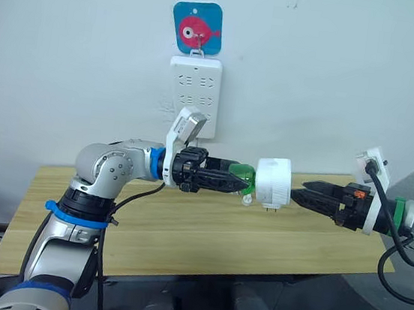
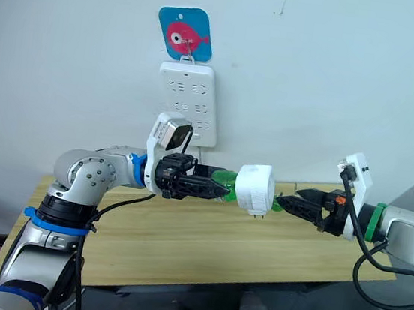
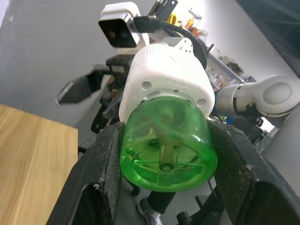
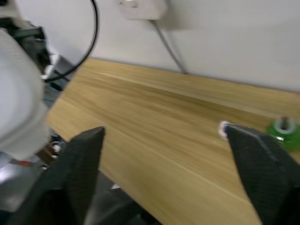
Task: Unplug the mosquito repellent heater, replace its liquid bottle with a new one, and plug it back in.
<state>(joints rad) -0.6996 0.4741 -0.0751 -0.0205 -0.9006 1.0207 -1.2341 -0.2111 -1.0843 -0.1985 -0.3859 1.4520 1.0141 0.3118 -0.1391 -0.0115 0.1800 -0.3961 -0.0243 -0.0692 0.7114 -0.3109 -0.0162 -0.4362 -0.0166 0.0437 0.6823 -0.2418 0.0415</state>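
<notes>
1. I have the small white rounded plastic mosquito repellent heater (image 1: 273, 182) unplugged and held in mid-air above the pale wooden tabletop (image 1: 183, 228), between my two hands and below the long white multi-socket strip (image 1: 193, 93) on the wall.
2. My left hand (image 1: 235, 181) is clamped on the translucent green liquid bottle (image 3: 166, 145), which sits in the heater's round opening; the left wrist view shows a finger pressed on each side of it.
3. My right hand (image 1: 300, 193) stands just beside the heater's far side with its fingers spread apart, gripping nothing.
4. I judge this to be the bottle-removal step. Next I'd close the right hand on the white body, then twist or pull the bottle free with the left.
5. The heater and bottle lie on one roughly level axis running hand to hand, bottle base toward my left hand, prongs pointing down.
6. A second green bottle (image 4: 284, 132) stands on the tabletop beyond my right hand.
</notes>
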